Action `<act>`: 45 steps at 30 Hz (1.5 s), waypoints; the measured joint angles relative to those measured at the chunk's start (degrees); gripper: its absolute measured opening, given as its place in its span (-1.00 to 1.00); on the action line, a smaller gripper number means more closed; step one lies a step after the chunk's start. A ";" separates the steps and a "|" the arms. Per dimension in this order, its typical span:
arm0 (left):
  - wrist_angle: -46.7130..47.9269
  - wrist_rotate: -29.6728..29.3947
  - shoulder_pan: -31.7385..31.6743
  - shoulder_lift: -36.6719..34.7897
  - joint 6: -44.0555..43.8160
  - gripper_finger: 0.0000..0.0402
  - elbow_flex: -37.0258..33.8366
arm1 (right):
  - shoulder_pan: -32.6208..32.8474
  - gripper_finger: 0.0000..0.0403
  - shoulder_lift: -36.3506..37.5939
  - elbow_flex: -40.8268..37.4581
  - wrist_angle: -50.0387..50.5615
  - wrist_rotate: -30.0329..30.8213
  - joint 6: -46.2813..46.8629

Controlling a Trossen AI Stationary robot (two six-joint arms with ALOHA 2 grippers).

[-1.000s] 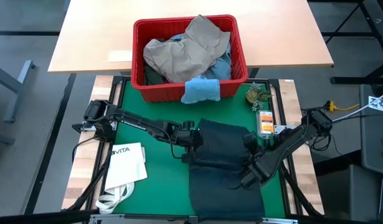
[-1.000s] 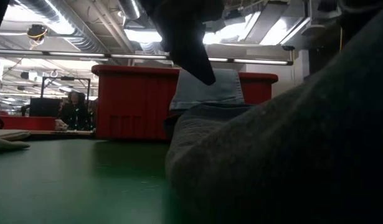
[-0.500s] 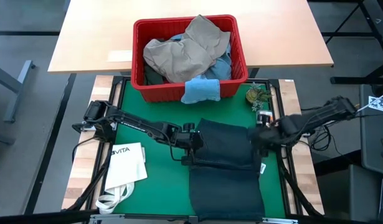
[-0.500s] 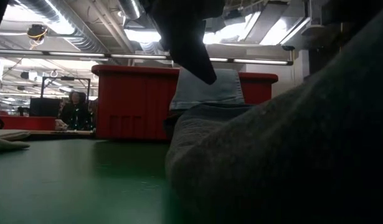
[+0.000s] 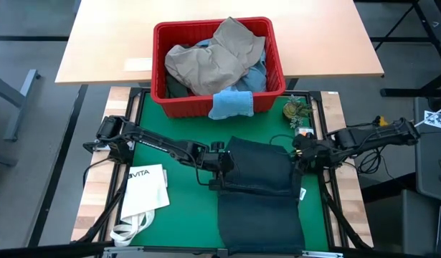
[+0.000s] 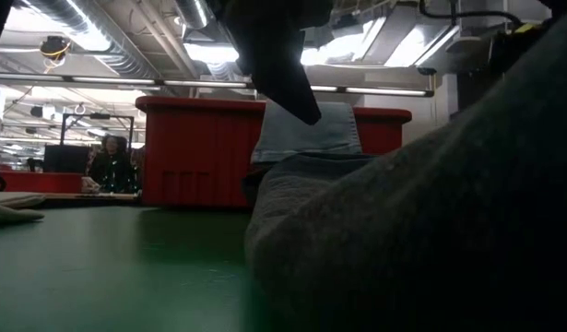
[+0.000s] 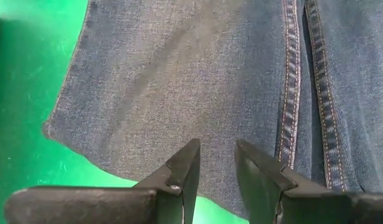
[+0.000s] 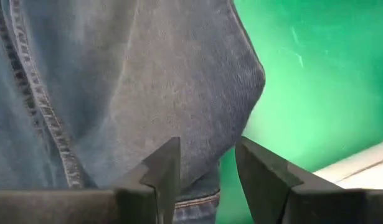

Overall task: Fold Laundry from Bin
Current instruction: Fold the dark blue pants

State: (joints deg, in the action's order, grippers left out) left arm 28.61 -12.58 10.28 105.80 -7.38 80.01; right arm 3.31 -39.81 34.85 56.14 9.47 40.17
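From above, a white tote bag (image 5: 145,188) printed VITA lay at the left of the green table (image 5: 170,172), well apart from the dark navy jeans (image 5: 259,190).

The left arm reached across the mat from the left, and the left pincer (image 5: 221,166) sat at the left edge of the folded jeans. In the left wrist view its 2 fingers (image 7: 182,177) stood a narrow gap apart, with denim (image 7: 179,81) and its stitched seam showing between and beyond them. The fingers did not appear to be clamped on any cloth, though I could not tell for certain.

At the far middle of the table stood the red bin (image 5: 219,100), heaped with laundry: a khaki piece (image 5: 213,54) lay on top, and a small light blue cloth (image 5: 231,104) hung over its near rim. In the low view the bin (image 6: 195,152) rose behind the jeans (image 6: 421,231), with the blue cloth (image 6: 306,129) draped down its front.

The jeans lay flat at the centre of the mat, folded over on themselves, with the lower part running toward the near edge.

The right pincer (image 5: 300,156) rested at the right edge of the jeans. In the right wrist view its 2 fingers (image 8: 163,171) were parted, the edge of the denim (image 8: 135,81) lay between them, and nothing looked gripped.
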 joint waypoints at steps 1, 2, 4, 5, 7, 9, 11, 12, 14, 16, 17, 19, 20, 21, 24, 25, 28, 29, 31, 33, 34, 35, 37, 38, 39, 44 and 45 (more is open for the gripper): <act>-0.22 0.00 0.00 0.00 0.00 -0.52 0.00 | 0.00 -0.24 -0.04 -0.34 0.24 -0.02 0.65; -0.39 -0.01 0.00 0.00 0.00 -0.52 0.00 | 0.00 -0.24 -0.16 -0.67 0.37 0.00 1.30; -0.59 0.00 0.00 0.00 0.02 -0.52 0.00 | 0.00 -0.24 -0.20 -1.79 0.06 -0.02 1.80; -0.84 0.00 0.00 0.00 0.01 -0.52 0.00 | 0.00 -0.24 -0.17 -2.44 -0.22 -0.02 1.83; -1.01 0.00 0.02 0.00 0.02 -0.52 0.00 | 0.00 -0.24 -0.71 -4.00 -3.39 -0.04 1.73; -0.97 0.00 0.02 0.00 0.02 -0.52 0.00 | 0.00 -0.24 -0.99 -5.30 -6.48 -0.02 1.37; -0.95 0.00 0.02 0.00 0.02 -0.52 0.00 | 0.00 -0.24 -0.89 -6.03 -7.78 0.13 1.24; -0.97 0.00 0.02 0.00 0.02 -0.52 0.00 | 0.00 -0.24 -0.87 -6.20 -8.50 0.16 1.22; -0.95 0.00 0.02 0.00 0.02 -0.52 0.00 | 0.02 -0.31 -0.93 -6.47 -8.31 0.27 1.18; -0.96 0.00 0.02 0.00 0.02 -0.52 0.00 | 0.02 -0.46 -0.91 -6.52 -8.13 0.42 0.90; -1.03 0.00 0.02 0.00 0.02 -0.52 0.00 | 0.02 -0.57 -0.90 -6.51 -8.45 0.42 0.28; -1.15 0.00 0.02 0.00 0.02 -0.52 0.00 | 0.02 -0.82 -0.90 -6.49 -8.63 0.42 -0.20; -1.19 0.00 0.02 0.00 0.02 -0.52 0.00 | 0.02 -0.90 -0.71 -6.49 -8.69 0.42 -0.30; -1.21 0.00 0.02 0.00 0.02 -0.52 0.00 | 0.02 -0.94 -0.29 -6.49 -8.70 0.38 -0.36; -1.26 0.00 0.02 0.00 0.02 -0.52 0.00 | 0.02 -0.88 0.65 -5.17 -8.00 -1.22 -0.14; -1.24 0.00 0.02 0.00 0.02 -0.52 0.00 | 0.02 -0.88 0.94 -4.32 -7.39 -1.69 -0.18; -1.30 0.00 0.02 0.00 0.02 -0.52 0.00 | 0.04 -0.95 1.96 -0.65 -4.96 -1.80 -0.72; -1.30 0.00 0.02 0.00 0.02 -0.52 0.00 | 0.04 -0.97 2.18 0.75 -4.04 -1.62 -1.61; -1.30 0.00 0.02 0.00 -0.03 -0.52 0.00 | 0.04 -0.96 2.32 3.36 -1.35 -1.68 -1.91; -1.32 0.00 0.02 0.00 -0.04 -0.52 0.00 | 0.04 -0.95 2.34 5.34 2.17 -3.10 -1.79; -1.32 0.00 0.02 0.00 -0.05 -0.52 0.00 | 0.04 -0.96 2.31 5.79 3.99 -3.89 -1.56; -1.32 0.00 0.02 0.00 -0.07 -0.52 0.00 | 0.04 -0.97 2.21 5.96 5.53 -4.54 -1.34; -1.32 0.00 0.02 0.00 -0.09 -0.52 0.00 | 0.04 -0.98 2.16 5.94 8.28 -5.02 -0.31; -1.34 0.00 0.02 0.00 -0.09 -0.52 0.00 | 0.04 -0.98 2.16 5.76 9.59 -5.37 0.37; -1.32 0.00 0.02 0.00 -0.11 -0.52 0.00 | 0.04 -0.97 2.15 5.61 11.28 -6.16 1.22; -1.97 0.00 0.02 0.00 -0.13 -0.52 0.00 | 0.04 -0.98 1.55 5.67 11.94 -7.94 0.32; -3.01 0.00 0.02 0.20 -0.17 -0.52 0.00 | 0.04 -0.98 1.36 5.67 11.90 -8.25 0.13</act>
State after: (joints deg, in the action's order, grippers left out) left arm 25.60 -12.58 10.31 106.00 -7.54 80.01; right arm 3.36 -38.45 40.51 68.04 1.23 40.30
